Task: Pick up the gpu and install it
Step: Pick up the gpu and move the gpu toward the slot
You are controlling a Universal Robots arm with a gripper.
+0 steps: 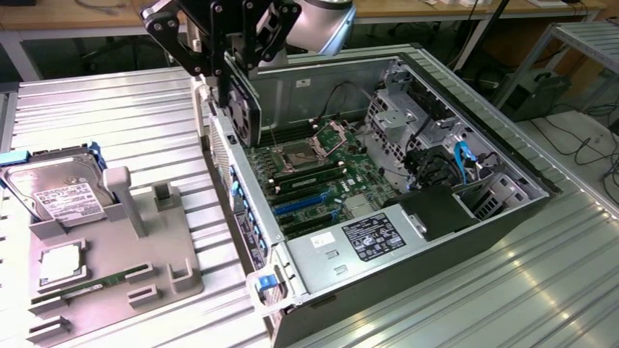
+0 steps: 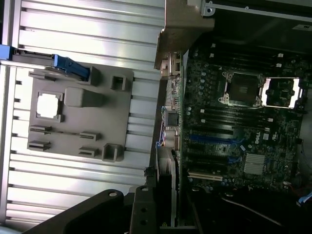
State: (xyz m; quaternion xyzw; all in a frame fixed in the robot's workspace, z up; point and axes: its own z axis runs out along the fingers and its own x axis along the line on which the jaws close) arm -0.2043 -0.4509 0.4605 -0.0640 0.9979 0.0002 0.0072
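The gpu (image 1: pixel 246 116), a dark flat card, hangs upright on edge from my gripper (image 1: pixel 235 72), which is shut on its upper edge. It hovers over the near-left wall of the open computer case (image 1: pixel 320 80), above the motherboard (image 1: pixel 320 181) and apart from it. The blue expansion slots (image 1: pixel 300 204) lie lower down on the board with nothing in them. In the wrist view the gpu (image 2: pixel 168 192) shows edge-on beside the black fingers (image 2: pixel 141 214), next to the case wall, with the blue slots (image 2: pixel 214 141) close by.
A grey fixture tray (image 1: pixel 106 275) on the ribbed metal table holds a hard drive (image 1: pixel 58 192), a processor chip (image 1: pixel 60 262) and a green memory stick (image 1: pixel 92 286). Inside the case are an open processor socket (image 1: pixel 293 156), cables (image 1: pixel 459 163) and a power supply (image 1: pixel 363 239).
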